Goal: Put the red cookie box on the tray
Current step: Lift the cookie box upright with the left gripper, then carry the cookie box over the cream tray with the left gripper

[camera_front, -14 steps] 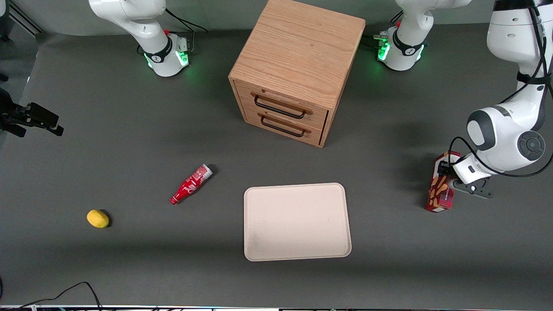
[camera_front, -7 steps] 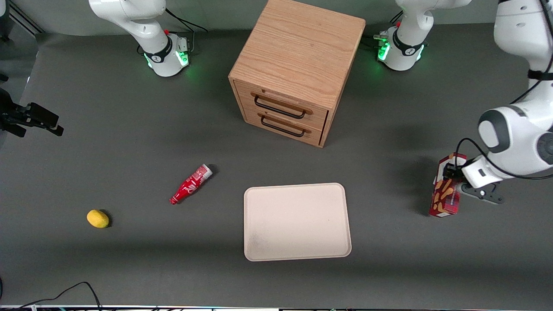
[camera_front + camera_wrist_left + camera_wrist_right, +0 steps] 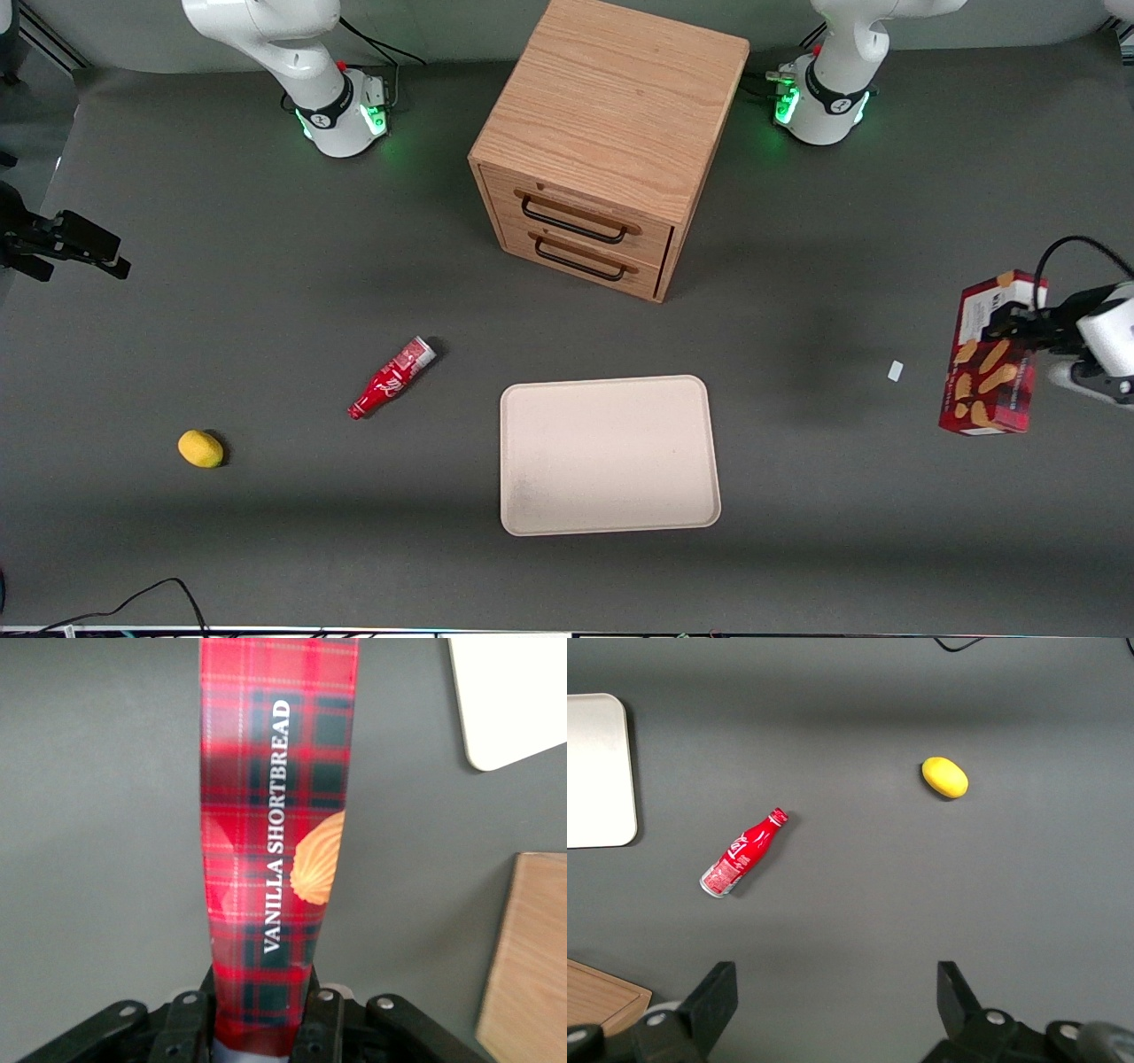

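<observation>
The red cookie box (image 3: 992, 363) hangs in the air at the working arm's end of the table, held near its white end panel by my left gripper (image 3: 1019, 330), which is shut on it. In the left wrist view the plaid box (image 3: 270, 842) reads "VANILLA SHORTBREAD" and its end sits pinched between the black fingers (image 3: 190, 1028). The cream-beige tray (image 3: 549, 514) lies flat on the grey table, nearer the front camera than the cabinet and well apart from the box. A corner of the tray shows in the left wrist view (image 3: 509, 700).
A wooden two-drawer cabinet (image 3: 611, 142) stands at the back middle. A small red bottle (image 3: 391, 377) and a yellow lemon (image 3: 200, 448) lie toward the parked arm's end. A small white scrap (image 3: 895, 370) lies on the table near the box.
My gripper has lifted the box off the table and carried it up and outward toward the working arm's end. A small white scrap now shows where the box stood.
</observation>
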